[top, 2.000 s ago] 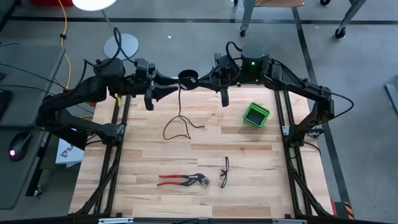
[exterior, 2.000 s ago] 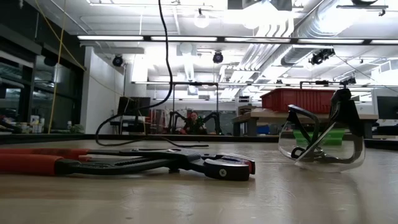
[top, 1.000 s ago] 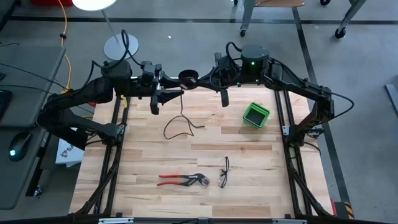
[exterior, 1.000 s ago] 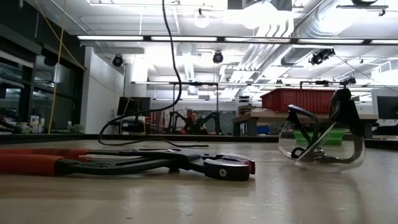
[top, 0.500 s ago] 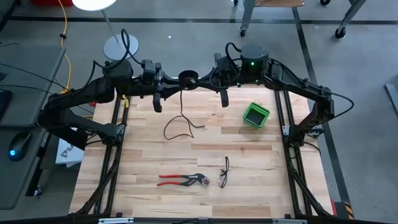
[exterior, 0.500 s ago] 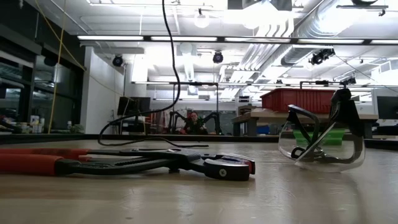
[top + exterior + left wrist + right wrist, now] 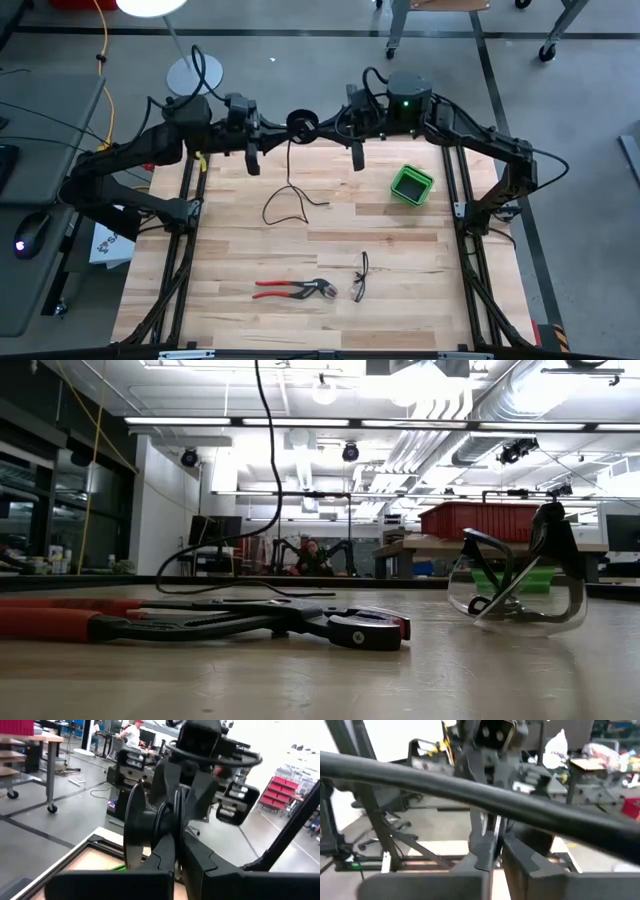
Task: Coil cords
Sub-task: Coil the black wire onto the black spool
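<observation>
A round black reel [image 7: 302, 123] is held up in the air over the table's far edge, between my two grippers. In the left wrist view the reel [image 7: 142, 832] shows edge-on. The thin black cord [image 7: 291, 165] hangs from it, and its lower end lies in a loose loop [image 7: 285, 208] on the wood. The low view shows the cord [image 7: 272, 460] coming down from above. My left gripper [image 7: 283, 134] reaches level from the left, shut on the reel. My right gripper [image 7: 322, 128] reaches level from the right, shut on the reel. My left gripper pinches the reel [image 7: 290, 142], its fingers [image 7: 167, 850] level and coming from the table's left. Its own fingers hide the exact spot. Below the hold the cord hangs slack down to the table. My right gripper pinches one flange of the reel [image 7: 172, 812] between its two fingers [image 7: 200, 785], level from the table's right. The reel stands on edge, lifted clear of the table.
Red-handled pliers [image 7: 290, 290] and clear safety glasses [image 7: 360, 277] lie toward the near edge; they also fill the low view's foreground. A green container [image 7: 411, 185] stands at the right. Bare wood lies between the cord's loop and the pliers.
My left gripper has shut: its fingers stood wide apart beside the reel a second ago and now pinch the reel. It has rolled a little. The hanging cord has swung slightly. The reel and my right gripper have stayed in place.
</observation>
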Robot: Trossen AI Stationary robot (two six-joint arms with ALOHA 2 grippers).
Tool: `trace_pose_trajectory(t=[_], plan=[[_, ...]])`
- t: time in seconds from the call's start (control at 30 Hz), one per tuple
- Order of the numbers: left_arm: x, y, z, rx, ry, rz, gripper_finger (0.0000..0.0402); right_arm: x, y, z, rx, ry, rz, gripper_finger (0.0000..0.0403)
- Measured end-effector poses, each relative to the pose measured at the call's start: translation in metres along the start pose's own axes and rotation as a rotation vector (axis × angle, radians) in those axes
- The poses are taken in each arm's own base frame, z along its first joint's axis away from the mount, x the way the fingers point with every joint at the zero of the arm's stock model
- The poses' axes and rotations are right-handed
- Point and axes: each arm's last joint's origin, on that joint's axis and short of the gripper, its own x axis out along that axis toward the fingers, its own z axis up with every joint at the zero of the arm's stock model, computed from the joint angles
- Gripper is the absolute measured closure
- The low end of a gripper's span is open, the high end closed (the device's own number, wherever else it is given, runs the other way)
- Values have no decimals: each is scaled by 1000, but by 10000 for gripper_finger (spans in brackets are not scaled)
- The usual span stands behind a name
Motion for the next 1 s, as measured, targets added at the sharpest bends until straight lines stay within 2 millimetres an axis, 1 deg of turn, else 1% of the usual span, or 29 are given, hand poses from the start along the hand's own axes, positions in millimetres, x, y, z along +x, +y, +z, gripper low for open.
trace_pose_trajectory(t=[0.07, 0.2, 0.3, 0.37, 0.5, 0.6, 0.73, 1.0], plan=[[-5, 2, 4, -19, -23, 15, 398, -1, -1, -3, 10, 35, -23, 358], [-21, 5, 18, -112, -105, 20, 399, -2, -2, -8, 7, 87, -68, 290], [-26, 9, 22, -220, -133, 32, 399, 0, -3, -12, -2, 116, -128, 247], [-29, 12, 26, -320, -173, 30, 400, 7, -5, -13, -3, 101, -135, 230], [-35, 15, 39, -487, -296, 8, 400, 33, -6, -15, 15, -11, -92, 223], [-36, 18, 45, -544, -369, 2, 400, 52, -6, -15, 25, -112, -73, 222], [-39, 20, 50, -550, -432, 5, 400, 72, -6, -19, 74, -210, -52, 222], [-38, 21, 53, -547, -465, -5, 400, 105, -4, -39, 60, -246, -134, 222]])
